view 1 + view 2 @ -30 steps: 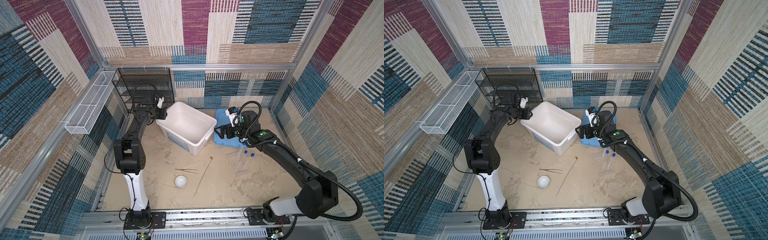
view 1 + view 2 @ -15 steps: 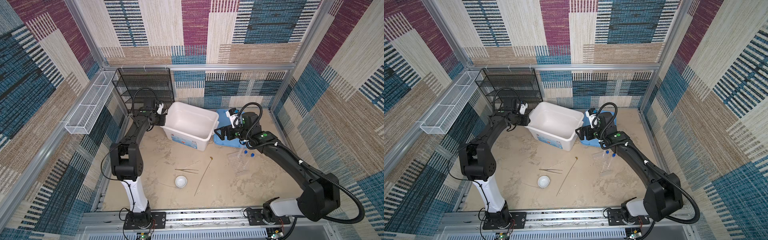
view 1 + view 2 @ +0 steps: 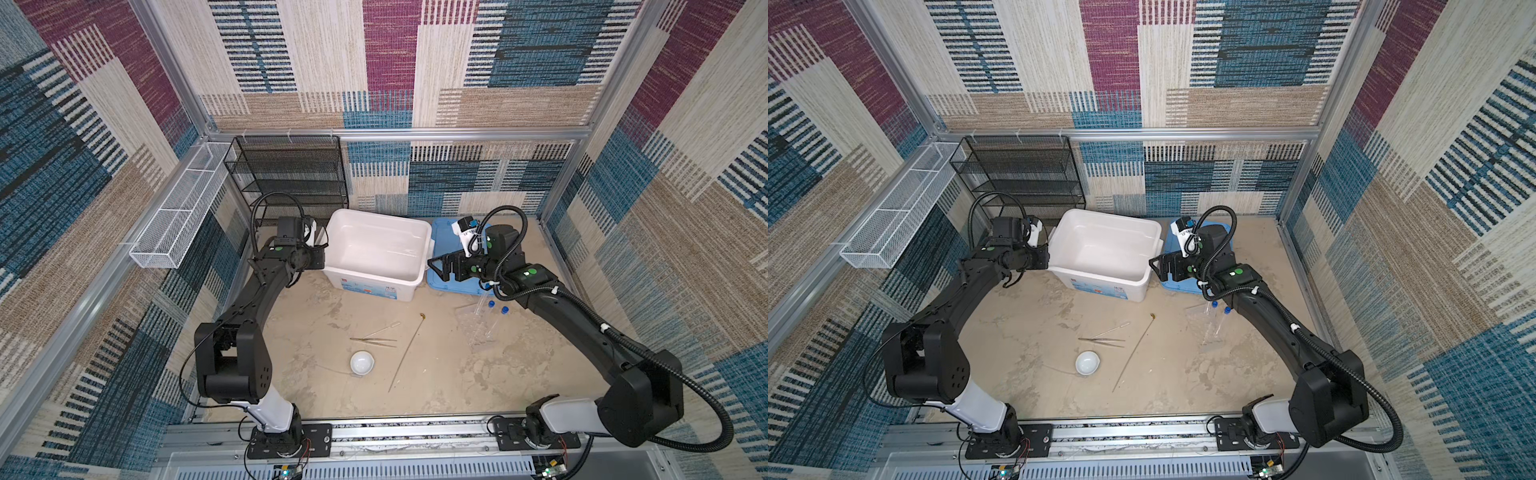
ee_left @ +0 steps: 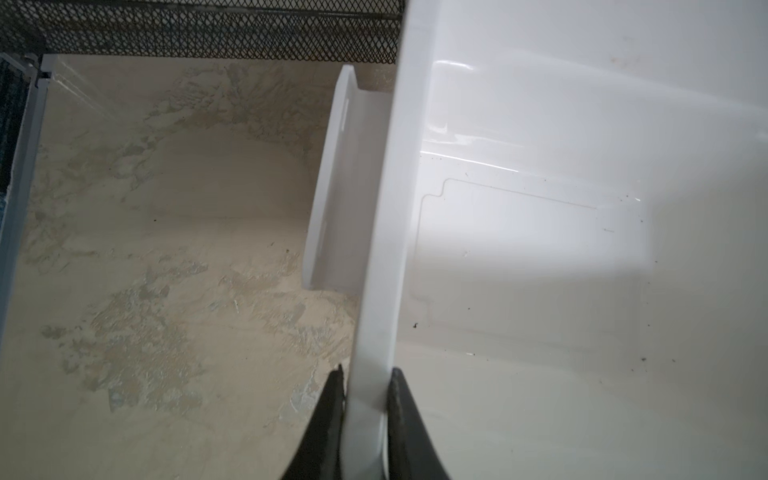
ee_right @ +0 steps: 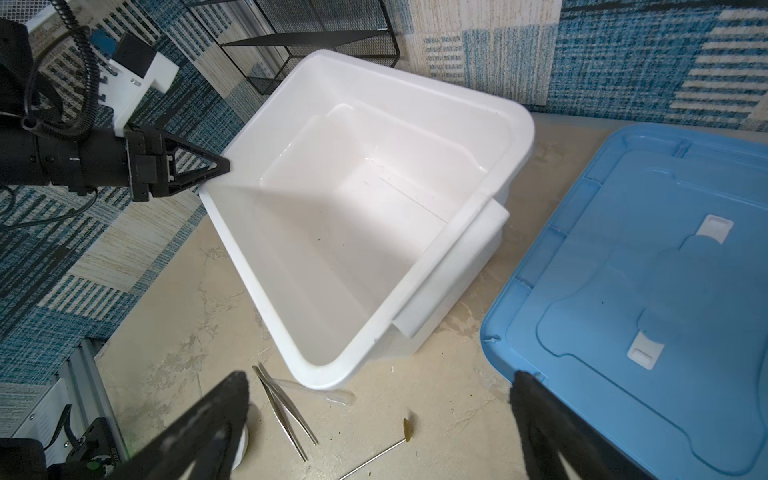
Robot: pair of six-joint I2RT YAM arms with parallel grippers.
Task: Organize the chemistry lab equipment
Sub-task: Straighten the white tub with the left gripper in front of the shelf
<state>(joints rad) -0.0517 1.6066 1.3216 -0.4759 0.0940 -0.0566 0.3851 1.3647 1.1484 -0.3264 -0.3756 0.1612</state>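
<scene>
My left gripper (image 4: 365, 374) is shut on the side rim of the big white tub (image 3: 376, 216), one finger inside and one outside. My right gripper (image 5: 380, 382) hangs open just off the tub's opposite side, over the blue lid and touching nothing. In front of the tub lie the metal tweezers (image 3: 374, 340), the clear dropper (image 3: 382, 329), the thin spoon-tipped rod (image 3: 407, 353) and the small white dish (image 3: 362, 363). Two blue-capped clear tubes (image 3: 492, 316) rest by the clear rack (image 3: 478, 336), partly under my right arm.
The blue lid (image 3: 442, 232) lies flat right of the tub, under my right wrist. A black mesh shelf (image 3: 291, 174) stands at the back left wall. A white wire basket (image 3: 178, 216) hangs on the left frame rail.
The left jaws have closed on the tub's rim. The tub has swung round from a diagonal to sit square with the front edge. The right gripper has stayed open and almost still.
</scene>
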